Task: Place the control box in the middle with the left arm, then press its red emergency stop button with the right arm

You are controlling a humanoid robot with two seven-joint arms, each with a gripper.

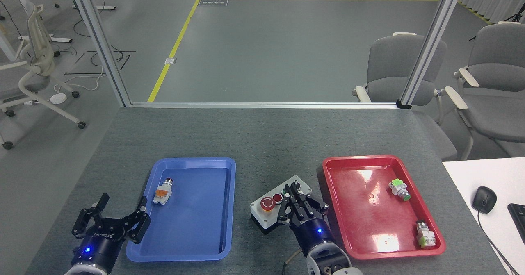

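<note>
Control box (274, 205) sits on the bare surface between both trays, so placing looks done. My right gripper (301, 206) hovers over its right end, fingers bunched (for poking, I'd guess), red emergency stop button (267, 203) exposed just left of them. Left gripper (110, 219) spread, empty, well off left.

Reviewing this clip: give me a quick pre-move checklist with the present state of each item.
1. Control box on bare tabletop between blue tray and red tray: ok.
2. Red emergency stop button uncovered: ok.
3. Right gripper over that button: not ok, it sits over the box's right end.
4. Left gripper clear of box: ok.
5. Button already pressed: cannot tell.
</note>
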